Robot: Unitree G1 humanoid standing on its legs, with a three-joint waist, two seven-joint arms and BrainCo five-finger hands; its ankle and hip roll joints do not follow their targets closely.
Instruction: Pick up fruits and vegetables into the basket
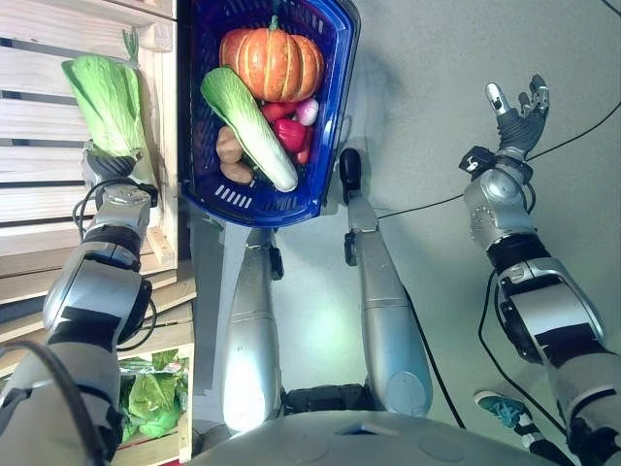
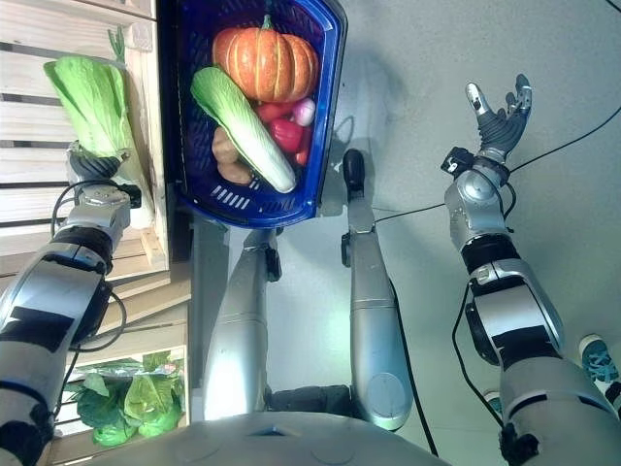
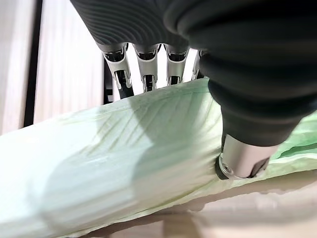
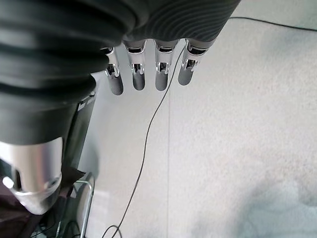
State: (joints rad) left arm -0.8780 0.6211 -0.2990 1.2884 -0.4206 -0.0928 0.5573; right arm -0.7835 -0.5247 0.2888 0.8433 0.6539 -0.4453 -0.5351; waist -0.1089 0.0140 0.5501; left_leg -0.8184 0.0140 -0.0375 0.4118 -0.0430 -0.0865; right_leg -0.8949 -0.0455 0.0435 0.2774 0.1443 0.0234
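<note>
Wooden shelf (image 1: pixel 49 116): pale slats, on the robot's left, beside the basket.
Blue basket (image 1: pixel 330 116): holds a pumpkin (image 1: pixel 272 63), a napa cabbage (image 1: pixel 247 126), red peppers (image 1: pixel 289 131), potatoes (image 1: pixel 229 148).
Held napa cabbage (image 1: pixel 107 102): over the shelf, just left of the basket.
Left hand (image 1: pixel 112 167): fingers and thumb wrapped round the held cabbage's base.
Right hand (image 1: pixel 519 112): relaxed, fingers straight, empty, over the floor well right of the basket.

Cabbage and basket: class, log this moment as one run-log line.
left hand: shut on cabbage, over wooden crate | right hand: open, holds nothing | basket: pumpkin, second cabbage inside
</note>
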